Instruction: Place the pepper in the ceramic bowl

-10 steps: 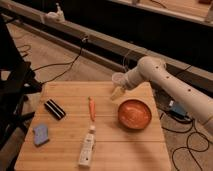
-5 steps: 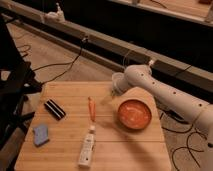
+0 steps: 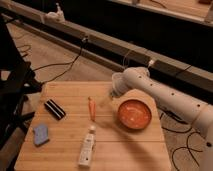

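Observation:
The pepper (image 3: 92, 108), thin and orange-red, lies on the wooden table (image 3: 65, 150) near its middle, pointing toward the front. The ceramic bowl (image 3: 134, 114), a shallow orange-red dish, sits on the table to the pepper's right and holds nothing that shows. My white arm (image 3: 165, 97) reaches in from the right above the bowl's far side. The gripper (image 3: 107, 100) hangs well above the table, just right of and behind the pepper's far end, apart from it.
A black block with white stripes (image 3: 55, 109) lies left of the pepper. A blue-grey sponge (image 3: 41, 134) sits at the front left. A white capped tube (image 3: 87, 146) lies at the front. Cables (image 3: 65, 65) run over the floor behind, and a dark frame (image 3: 12, 95) stands left.
My arm has swung left and lower, from behind the bowl to close beside the pepper's far end. Pepper and bowl have not moved.

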You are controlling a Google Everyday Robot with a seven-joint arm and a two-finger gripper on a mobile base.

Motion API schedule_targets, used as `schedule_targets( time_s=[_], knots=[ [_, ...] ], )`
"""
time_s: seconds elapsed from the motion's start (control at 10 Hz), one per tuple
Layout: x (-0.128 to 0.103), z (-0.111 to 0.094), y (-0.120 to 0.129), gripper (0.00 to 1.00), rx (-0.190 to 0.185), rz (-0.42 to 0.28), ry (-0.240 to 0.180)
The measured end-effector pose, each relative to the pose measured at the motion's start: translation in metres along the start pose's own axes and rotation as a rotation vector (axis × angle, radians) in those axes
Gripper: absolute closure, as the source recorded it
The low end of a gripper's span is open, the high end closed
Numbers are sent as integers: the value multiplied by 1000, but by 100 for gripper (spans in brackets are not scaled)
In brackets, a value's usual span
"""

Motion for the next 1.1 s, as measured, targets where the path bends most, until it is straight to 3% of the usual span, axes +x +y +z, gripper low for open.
schedule_targets(
  time_s=[0.3, 0.5, 0.8, 1.1],
  knots=[
    [-5, 29, 22, 20, -50, -15, 10],
    [-11, 53, 38, 20, -114, -26, 12],
    [-9, 89, 39, 20, -185, -6, 38],
    [-7, 118, 26, 20, -222, 48, 46]
  ],
)
